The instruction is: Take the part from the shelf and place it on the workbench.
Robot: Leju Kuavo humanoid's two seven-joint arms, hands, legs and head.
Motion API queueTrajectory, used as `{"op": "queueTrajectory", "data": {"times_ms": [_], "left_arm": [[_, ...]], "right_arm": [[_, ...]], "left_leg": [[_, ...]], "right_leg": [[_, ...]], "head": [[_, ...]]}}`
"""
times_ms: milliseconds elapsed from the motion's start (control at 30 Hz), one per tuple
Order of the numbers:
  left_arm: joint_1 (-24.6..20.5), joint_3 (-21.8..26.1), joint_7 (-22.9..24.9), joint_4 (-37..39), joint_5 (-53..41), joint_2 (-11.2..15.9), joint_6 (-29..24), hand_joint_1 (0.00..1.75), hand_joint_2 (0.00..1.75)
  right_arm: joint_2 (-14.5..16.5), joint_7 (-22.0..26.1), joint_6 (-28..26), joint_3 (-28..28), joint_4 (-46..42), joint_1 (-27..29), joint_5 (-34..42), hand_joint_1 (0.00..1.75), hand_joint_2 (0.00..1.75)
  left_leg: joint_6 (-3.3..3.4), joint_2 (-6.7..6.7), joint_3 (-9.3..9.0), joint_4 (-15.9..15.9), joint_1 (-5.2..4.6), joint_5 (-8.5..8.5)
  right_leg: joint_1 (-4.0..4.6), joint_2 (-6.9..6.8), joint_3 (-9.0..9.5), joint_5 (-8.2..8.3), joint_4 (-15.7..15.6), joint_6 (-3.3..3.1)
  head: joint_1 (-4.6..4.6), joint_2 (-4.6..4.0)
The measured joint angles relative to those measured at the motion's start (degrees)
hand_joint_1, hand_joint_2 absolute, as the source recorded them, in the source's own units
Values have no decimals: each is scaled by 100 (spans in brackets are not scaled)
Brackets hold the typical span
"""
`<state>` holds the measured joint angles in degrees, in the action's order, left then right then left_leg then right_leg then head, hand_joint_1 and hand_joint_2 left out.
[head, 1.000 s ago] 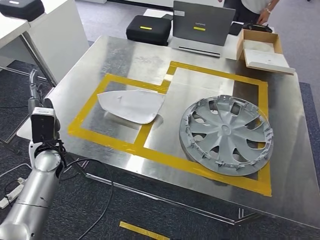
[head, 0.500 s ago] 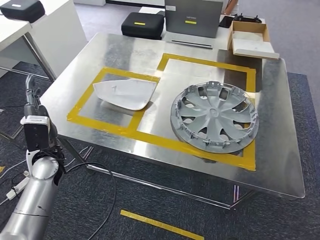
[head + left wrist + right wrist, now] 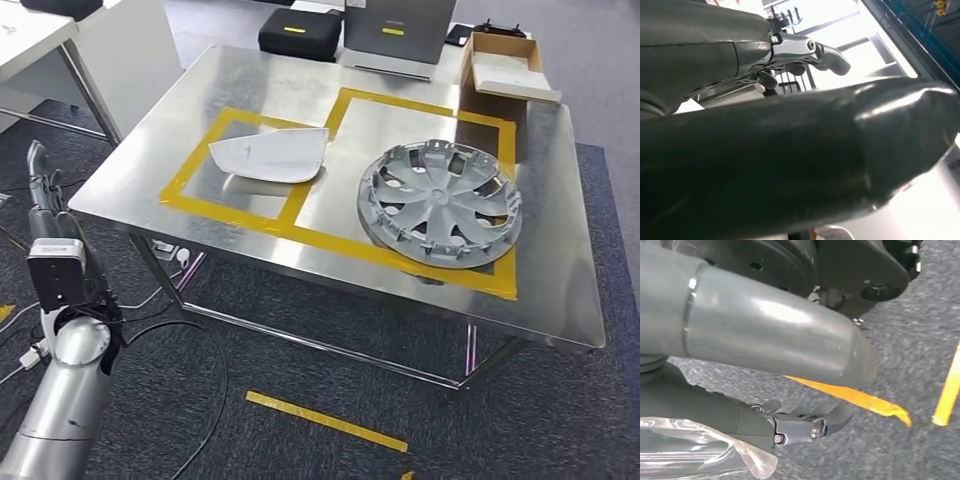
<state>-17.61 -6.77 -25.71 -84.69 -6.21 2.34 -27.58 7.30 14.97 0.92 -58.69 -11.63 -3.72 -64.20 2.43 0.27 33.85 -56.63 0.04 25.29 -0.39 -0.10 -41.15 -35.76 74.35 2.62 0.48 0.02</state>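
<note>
On the steel workbench [image 3: 136,175] we see two parts inside frames of yellow tape [image 3: 226,214]. The white mirror cover [image 3: 268,156] lies in the smaller frame and the grey wheel cover [image 3: 440,201] lies in the bigger one, well apart. We think the tape marks the place for each part, so both seem already delivered, flat and stable.

Our left hand [image 3: 39,180] is raised beside the table's near corner, away from the parts. In the left wrist view the fingers [image 3: 828,52] point forward, slightly bent, and we see nothing between them. Our right hand [image 3: 806,425] hangs low over the grey carpet [image 3: 911,335], where a yellow floor strip [image 3: 851,397] passes. Its fingers [image 3: 838,416] are nearly straight with small gaps, and they hold nothing. A clear plastic piece sits close to the wrist, but we cannot tell what it is.

At the far edge stand a grey laptop [image 3: 396,30], a black case [image 3: 298,32] and an open cardboard box [image 3: 502,68]. Their yellow labels are too small to read.
</note>
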Motion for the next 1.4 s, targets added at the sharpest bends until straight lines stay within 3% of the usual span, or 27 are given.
{"op": "queueTrajectory", "data": {"times_ms": [67, 133, 167, 233, 300, 333, 367, 433, 467, 500, 533, 567, 633, 700, 733, 800, 833, 900, 967, 1000, 1033, 1100, 1167, 1233, 1300, 1333, 1400], "left_arm": [[42, -22, -8, -39, -54, 0, -29, 0, 0], [68, -47, -8, -103, -88, 1, -40, 0, 0], [74, -59, -9, -147, -104, 3, -48, 0, 0], [83, -86, -13, -229, -129, 8, -61, 0, 0], [103, -107, -15, -265, -138, 8, -67, 0, 0], [119, -118, -15, -278, -140, 11, -68, 0, 0], [132, -126, -14, -292, -142, 17, -70, 0, 0], [156, -140, -10, -319, -156, 34, -75, 0, 0], [173, -148, -2, -331, -169, 40, -79, 0, 0], [195, -157, 6, -342, -185, 45, -82, 0, 0], [218, -167, 15, -355, -199, 49, -84, 0, 0], [236, -175, 20, -367, -209, 52, -85, 0, 0], [247, -182, 22, -404, -228, 57, -86, 0, 0], [243, -193, 22, -457, -257, 65, -96, 0, 0], [248, -200, 23, -477, -276, 73, -106, 0, 0], [280, -213, 25, -496, -314, 85, -135, 0, 0], [298, -217, 26, -507, -332, 89, -151, 0, 0], [326, -224, 26, -545, -353, 92, -176, 0, 0], [359, -226, 26, -585, -361, 97, -194, 0, 0], [384, -226, 27, -599, -362, 101, -204, 0, 0], [412, -226, 29, -609, -362, 105, -212, 0, 0], [468, -225, 33, -622, -363, 123, -219, 0, 0], [506, -221, 38, -649, -360, 144, -211, 0, 0], [527, -214, 70, -687, -351, 168, -191, 0, 87], [548, -205, 117, -703, -340, 186, -177, 0, 175], [565, -201, 132, -704, -335, 190, -176, 0, 175], [605, -182, 136, -709, -331, 202, -179, 0, 175]], "right_arm": [[0, 0, -7, -9, 0, 0, 5, 0, 0], [-1, 0, -11, -26, -2, -12, 7, 0, 0], [-1, 1, -11, -33, -2, -23, 7, 0, 0], [-1, 2, -11, -43, -3, -36, 6, 0, 0], [2, 2, -11, -54, -2, -22, 6, 0, 0], [3, 1, -11, -62, -1, -13, 7, 0, 0], [5, -1, -11, -69, -1, -10, 7, 0, 0], [7, -2, -11, -80, 0, -14, 7, 0, 0], [7, -3, -11, -82, 0, -15, 7, 0, 0], [7, -5, -11, -83, 0, -14, 7, 0, 0], [7, -10, -11, -84, 0, -13, 6, 0, 0], [7, -14, -10, -84, 0, -12, 6, 0, 0], [7, -19, -9, -85, 0, -14, 5, 0, 0], [9, -17, -9, -85, 0, -16, 6, 0, 0], [10, -17, -9, -85, 0, -15, 7, 0, 0], [11, -18, -9, -86, 0, -8, 7, 0, 0], [11, -19, -9, -87, 0, -2, 7, 0, 0], [11, -21, -9, -89, 0, 9, 7, 0, 0], [12, -19, -9, -89, 0, 10, 8, 0, 0], [14, -14, -9, -90, 0, 8, 10, 0, 0], [15, -8, -9, -90, 0, 7, 14, 0, 0], [17, 3, -9, -92, 0, 6, 22, 0, 0], [17, 7, -9, -95, -2, -3, 26, 0, 0], [17, 4, -10, -98, -4, -14, 34, 0, 0], [20, -16, -14, -110, -3, -3, 48, 0, 0], [22, -28, -17, -120, -3, 8, 53, 0, 0], [26, -43, -26, -134, -2, 21, 57, 0, 0]], "left_leg": [[-18, 0, 175, -9, -4, -137], [-56, -2, 319, -23, -12, -272], [-82, -1, 370, -34, -20, -333], [-139, 3, 432, -45, -29, -459], [-202, 0, 458, -41, -13, -544], [-235, -5, 486, -103, -4, -448], [-264, -10, 537, -277, 5, -235], [-307, -14, 693, -959, 21, 402], [-322, -14, 755, -1360, 26, 634], [-331, -14, 768, -1665, 28, 724], [-331, -14, 707, -1802, 29, 682], [-323, -14, 554, -1731, 29, 554], [-274, -14, -16, -1036, 22, 357], [-215, -16, -535, -269, 2, 433], [-187, -16, -643, -73, -14, 492], [-122, -7, -597, 18, -25, 449], [-80, 2, -542, 30, -22, 389], [-9, 21, -392, 49, -6, 246], [18, 24, -196, 42, -8, 98], [14, 23, -92, 38, -10, 28], [5, 23, 6, 34, -11, -39], [-26, 22, 178, 23, -10, -159], [-73, 20, 291, -2, -17, -264], [-131, 23, 340, -23, -30, -360], [-195, 26, 356, -16, -27, -445], [-227, 22, 371, -33, -19, -426], [-289, 11, 481, -352, -5, -118]], "right_leg": [[3, 0, 321, 274, -127, -17], [9, 3, 1000, 498, -919, -51], [13, 8, 1338, 471, -1378, -66], [32, 16, 1673, 340, -1930, -93], [33, 1, 1616, 357, -2002, -156], [29, -13, 1569, 412, -1997, -214], [23, -28, 1510, 479, -2000, -267], [30, -43, 1366, 622, -1991, -337], [37, -46, 1289, 695, -1979, -344], [44, -49, 1202, 767, -1962, -346], [49, -51, 1106, 836, -1937, -343], [53, -52, 997, 897, -1904, -335], [63, -50, 807, 987, -1822, -304], [76, -47, 689, 1057, -1743, -254], [75, -47, 653, 1099, -1724, -223], [58, -41, 600, 1165, -1717, -151], [47, -32, 553, 1101, -1678, -117], [31, -11, 362, 663, -1305, -63], [24, -4, 128, 125, -560, -31], [22, -4, 78, 17, -228, -23], [21, -4, 107, 59, -54, -19], [20, -5, 464, 396, -299, -31], [26, -2, 1155, 508, -1170, -68], [41, 1, 1612, 353, -1866, -120], [48, -6, 1644, 319, -2019, -189], [43, -15, 1622, 354, -2022, -233], [27, -40, 1565, 439, -2031, -323]], "head": [[1, 0], [3, 0], [-2, 0], [-9, 0], [-8, 0], [-11, 0], [-18, 0], [-34, 0], [-37, 0], [-37, 0], [-37, 0], [-37, 0], [-38, 0], [-35, 0], [-35, 0], [-37, 0], [-37, 0], [-20, 0], [-2, 0], [-3, 0], [-3, 0], [-3, 0], [-1, 0], [-2, 0], [-1, 0], [1, 0], [-16, 0]]}}
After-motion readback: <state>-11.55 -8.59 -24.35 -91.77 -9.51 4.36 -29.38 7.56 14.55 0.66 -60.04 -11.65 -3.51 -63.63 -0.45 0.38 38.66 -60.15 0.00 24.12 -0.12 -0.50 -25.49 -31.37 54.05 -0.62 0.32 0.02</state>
